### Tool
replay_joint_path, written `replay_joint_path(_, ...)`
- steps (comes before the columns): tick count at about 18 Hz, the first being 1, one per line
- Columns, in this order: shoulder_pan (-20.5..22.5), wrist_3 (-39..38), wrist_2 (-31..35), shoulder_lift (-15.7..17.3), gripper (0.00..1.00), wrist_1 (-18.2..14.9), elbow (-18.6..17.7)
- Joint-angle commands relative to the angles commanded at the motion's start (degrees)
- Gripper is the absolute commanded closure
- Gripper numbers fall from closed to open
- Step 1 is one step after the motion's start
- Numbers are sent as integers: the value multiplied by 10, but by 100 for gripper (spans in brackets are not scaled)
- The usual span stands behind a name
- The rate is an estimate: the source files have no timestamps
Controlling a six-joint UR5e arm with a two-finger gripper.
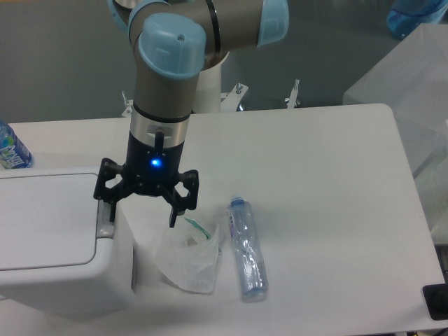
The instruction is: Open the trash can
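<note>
we are holding our gripper (142, 210) pointing down with its jaws spread wide, gripping nothing; one finger is hanging at the grey tab (105, 222) on the right edge of the trash can (56, 245), the other over the clear bag (189, 257). whether the finger is touching the tab we cannot tell. the trash can is sitting at the surface's (315, 182) front left corner, lid flat, cut off by the picture's left edge. a clear bottle (246, 248) is lying just right of the bag, with bare surface stretching to the right beyond it.
</note>
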Motion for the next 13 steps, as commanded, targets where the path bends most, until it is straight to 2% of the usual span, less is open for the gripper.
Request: replay_joint_path(13, 0, 0, -1, -2, 0, 1, 2)
